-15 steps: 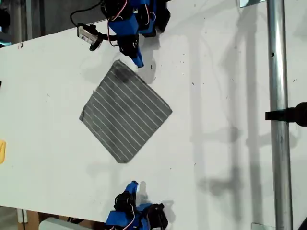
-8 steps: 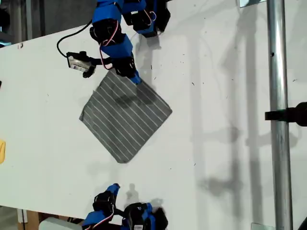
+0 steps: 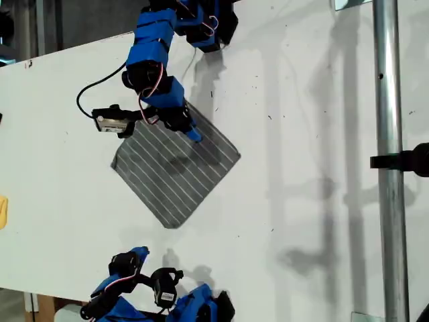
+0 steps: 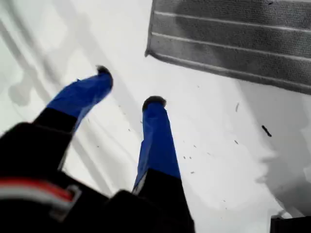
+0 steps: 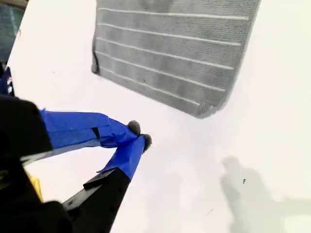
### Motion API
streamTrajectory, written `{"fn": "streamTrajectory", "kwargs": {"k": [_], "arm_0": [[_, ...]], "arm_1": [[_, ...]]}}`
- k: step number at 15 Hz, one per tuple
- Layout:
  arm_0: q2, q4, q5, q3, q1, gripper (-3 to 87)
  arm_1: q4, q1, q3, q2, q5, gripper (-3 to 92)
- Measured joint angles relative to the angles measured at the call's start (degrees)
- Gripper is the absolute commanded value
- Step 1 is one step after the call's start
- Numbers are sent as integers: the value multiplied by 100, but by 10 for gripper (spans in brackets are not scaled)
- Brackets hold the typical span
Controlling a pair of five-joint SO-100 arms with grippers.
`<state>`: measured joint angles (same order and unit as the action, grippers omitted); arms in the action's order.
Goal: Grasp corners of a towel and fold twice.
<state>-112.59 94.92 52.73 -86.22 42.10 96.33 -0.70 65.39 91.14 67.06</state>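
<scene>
Towel [image 3: 175, 164] top corner under arm [image 3: 157, 74]

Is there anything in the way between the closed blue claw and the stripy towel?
No, nothing I can see. In the second wrist view, only bare white table lies between my second gripper and the nearest corner of the towel.

The grey striped towel [image 3: 175, 170] lay flat, turned like a diamond, on the white table [image 3: 301, 154]. One blue arm [image 3: 155, 67] reached over its far corner; another [image 3: 134, 288] sat near the exterior view's bottom edge.
</scene>
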Motion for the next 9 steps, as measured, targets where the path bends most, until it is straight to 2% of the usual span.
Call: {"fn": "streamTrajectory", "kwargs": {"k": [4,9], "arm_0": [[202,0,-97,105,193,-28],[211,-202,-35,-149,193,-28]], "arm_1": [[272,9,-545,-932,-387,348],[105,176,-809,-1978,-536,343]]}}
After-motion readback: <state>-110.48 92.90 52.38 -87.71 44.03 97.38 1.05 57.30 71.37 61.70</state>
